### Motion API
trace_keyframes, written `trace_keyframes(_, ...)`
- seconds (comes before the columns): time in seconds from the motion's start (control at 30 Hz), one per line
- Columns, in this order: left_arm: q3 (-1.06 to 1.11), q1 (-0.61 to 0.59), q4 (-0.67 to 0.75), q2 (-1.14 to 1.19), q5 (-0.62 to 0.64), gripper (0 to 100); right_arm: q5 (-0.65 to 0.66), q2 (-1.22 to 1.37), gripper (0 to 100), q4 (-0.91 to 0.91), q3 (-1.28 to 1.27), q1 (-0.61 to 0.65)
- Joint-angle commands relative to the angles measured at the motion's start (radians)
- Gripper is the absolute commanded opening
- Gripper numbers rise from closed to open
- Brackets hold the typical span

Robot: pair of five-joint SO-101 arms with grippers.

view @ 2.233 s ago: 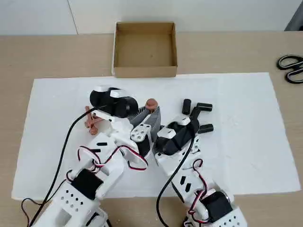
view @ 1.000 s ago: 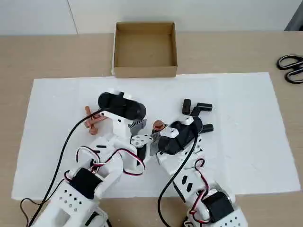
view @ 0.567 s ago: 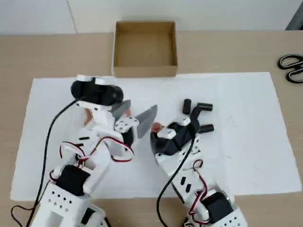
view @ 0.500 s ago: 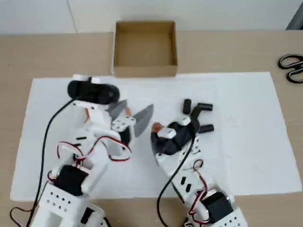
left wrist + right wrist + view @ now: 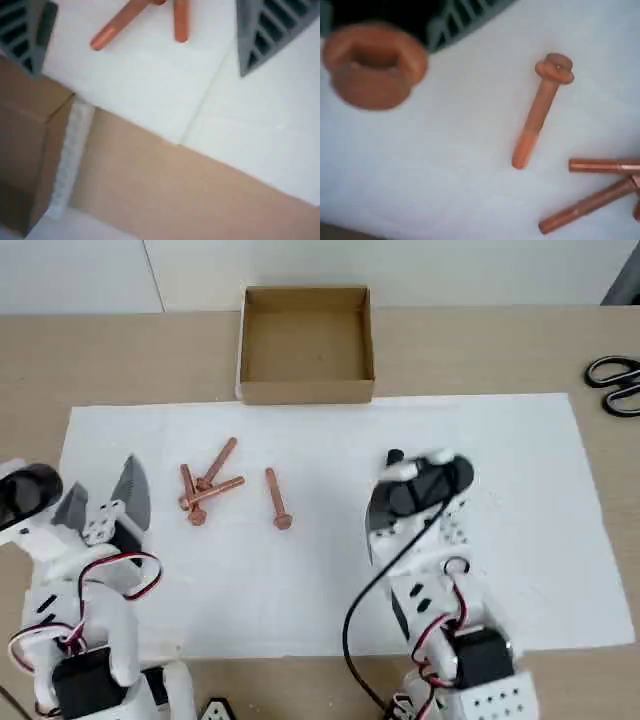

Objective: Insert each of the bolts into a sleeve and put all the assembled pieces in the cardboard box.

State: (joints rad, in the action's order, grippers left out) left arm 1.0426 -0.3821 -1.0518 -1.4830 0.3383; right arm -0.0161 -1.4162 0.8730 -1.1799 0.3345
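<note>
Right end effector (image 5: 383, 512) clamps a bolt (image 5: 375, 65), apparently already sleeved. The cardboard box (image 5: 305, 390) lies beyond it, toward the bench's far edge and nearer this arm. Left end effector (image 5: 100, 485) stands wide open near the left edge, beside the loose bolts (image 5: 205, 488).

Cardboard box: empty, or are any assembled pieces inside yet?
Empty. The open brown cardboard box shows a bare floor; four copper-coloured bolts lie loose on the white paper sheet.
</note>
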Motion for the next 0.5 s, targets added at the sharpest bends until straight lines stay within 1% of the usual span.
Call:
trace_keyframes(0.0, 0.010, -0.040, -0.034, -0.028, -0.095, 24, 0.000, 0.295, 0.4, 0.001, 0.338, -0.015)
trace_keyframes(0.1, 0.015, -0.043, -0.060, -0.029, -0.169, 24, 0.000, 0.570, 0.4, 0.001, 0.601, -0.016)
trace_keyframes(0.23, 0.015, -0.044, -0.084, -0.029, -0.178, 24, 0.000, 0.920, 0.4, -0.005, 0.924, -0.016)
trace_keyframes(0.33, 0.015, -0.044, -0.083, -0.029, -0.178, 24, 0.000, 1.159, 0.4, -0.077, 1.152, -0.039)
trace_keyframes(0.47, 0.018, -0.044, -0.083, -0.029, -0.178, 24, 0.000, 1.449, 0.4, -0.234, 1.404, -0.085)
